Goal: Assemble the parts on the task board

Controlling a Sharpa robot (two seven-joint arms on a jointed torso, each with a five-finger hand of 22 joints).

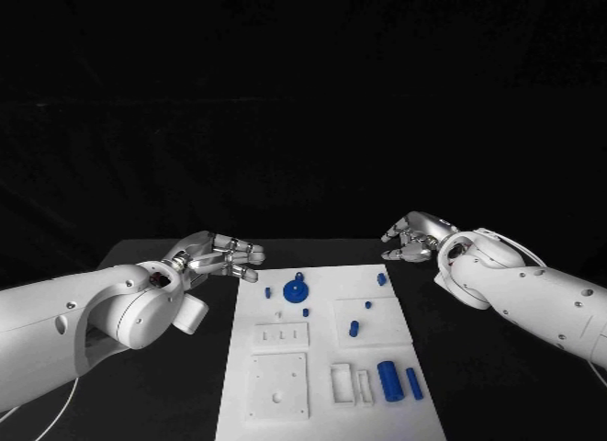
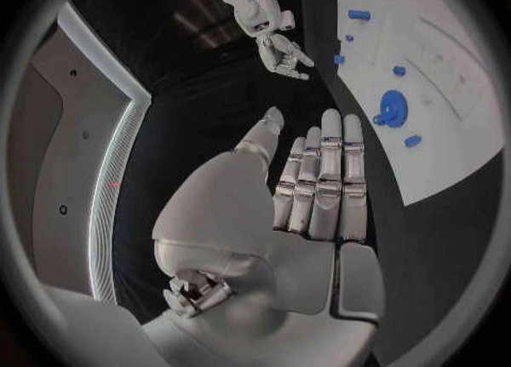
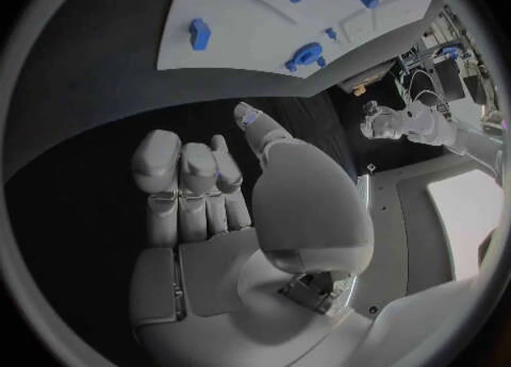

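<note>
Head view shows the black table (image 1: 144, 253) first, since it is the biggest thing. On it lies the white board (image 1: 323, 367), long and thin. Its long side runs away from the robot, from the near edge toward the far edge of the table. It lies flat in the middle, I think so both arms can reach it.

Next come the two arms. The left robot hand (image 1: 221, 255) hangs just beside the far left corner of the board. Its fingers are held out straight and close side by side, and it holds nothing. The right robot hand (image 1: 414, 239) hangs near the far right corner. Its fingers bend a little, with gaps between them, and it holds nothing too. Both hands are off to the sides, so the board stays free to see. No part has been picked up yet, so I think the job is just starting.

Now the small blue parts. Two blue tubes (image 1: 389, 380) lie near the close end of the board, side by side. They point the same way as the board, along its long side. A round blue wheel (image 1: 296, 292) lies flat near the far end, with a small peg beside it. A few tiny blue pegs (image 1: 354, 327) sit in the middle of the board, well apart from each other.
</note>
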